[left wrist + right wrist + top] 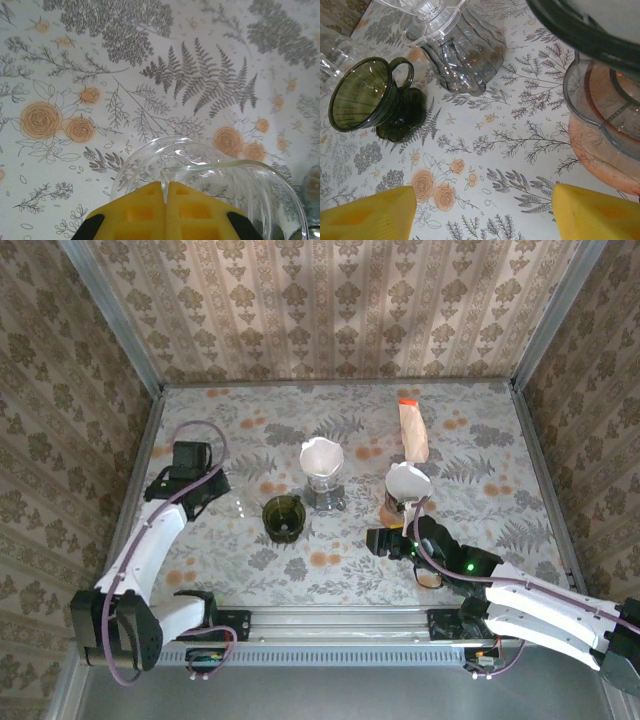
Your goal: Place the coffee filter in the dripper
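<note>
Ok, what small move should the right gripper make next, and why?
Probably rise toward the white paper filter in the amber-tinted dripper and pinch its edge: the right gripper is open and empty beside it, and the dark green glass dripper holds no filter.

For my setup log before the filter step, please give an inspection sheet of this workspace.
Surface: floral tablecloth, flat.
Job's things: white filter sits in clear dripper; second filter over amber carafe; green dripper empty.
Clutter: filter pack lying at the back.
Grippers: left gripper shut on clear glass vessel; right gripper open, holding nothing.
Cables: purple cable loops beside left arm.
Surroundings: wallpapered walls on three sides.
</note>
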You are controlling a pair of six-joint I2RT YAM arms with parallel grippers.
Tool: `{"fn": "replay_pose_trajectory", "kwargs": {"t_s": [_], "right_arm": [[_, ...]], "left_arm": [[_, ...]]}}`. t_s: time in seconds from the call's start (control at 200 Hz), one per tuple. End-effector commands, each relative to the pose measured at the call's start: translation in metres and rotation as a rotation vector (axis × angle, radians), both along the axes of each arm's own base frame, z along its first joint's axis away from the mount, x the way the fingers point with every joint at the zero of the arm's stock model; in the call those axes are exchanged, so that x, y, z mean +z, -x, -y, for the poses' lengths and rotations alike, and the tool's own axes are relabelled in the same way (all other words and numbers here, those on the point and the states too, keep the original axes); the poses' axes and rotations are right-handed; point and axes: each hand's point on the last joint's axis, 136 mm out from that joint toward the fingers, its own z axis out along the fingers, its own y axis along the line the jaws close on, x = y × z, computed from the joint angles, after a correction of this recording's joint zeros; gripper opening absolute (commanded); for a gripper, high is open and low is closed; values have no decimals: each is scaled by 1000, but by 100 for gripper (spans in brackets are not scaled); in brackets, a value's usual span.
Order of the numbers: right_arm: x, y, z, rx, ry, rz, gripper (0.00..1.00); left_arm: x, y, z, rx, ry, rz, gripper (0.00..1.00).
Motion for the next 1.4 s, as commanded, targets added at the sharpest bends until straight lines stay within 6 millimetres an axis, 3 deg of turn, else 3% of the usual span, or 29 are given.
{"fn": "replay_pose_trajectory", "kwargs": {"t_s": [0.0, 0.1, 0.175, 0.335, 0.425, 0.565, 0.675, 0.9, 1.06, 1.215, 1.395], "right_arm": [[0, -1, 4, -8, -3, 20, 74], [2, -1, 4, -12, -8, 22, 73], [3, -1, 6, -16, -3, 24, 74], [8, 0, 12, -31, 1, 36, 74], [10, 0, 16, -43, 3, 43, 74], [13, 0, 21, -60, 9, 50, 74], [17, -1, 26, -80, 17, 60, 74], [27, -3, 32, -109, 27, 78, 74], [29, -3, 32, -108, 24, 73, 74], [28, -1, 30, -99, 18, 63, 74], [27, -1, 31, -100, 23, 57, 74]], "left_arm": [[32, 1, 5, -10, 12, 59, 0], [45, 7, 12, -40, 48, 90, 0], [58, 12, 30, -102, 78, 123, 0], [95, 38, 89, -313, 91, 184, 0], [100, 61, 121, -429, 89, 176, 0], [92, 99, 158, -573, 61, 144, 0], [68, 125, 197, -692, 86, 96, 0], [10, 144, 282, -919, 139, 43, 0], [-8, 132, 296, -955, 138, 65, 0], [-24, 123, 288, -945, 147, 58, 0], [-33, 127, 280, -953, 131, 25, 0]]}}
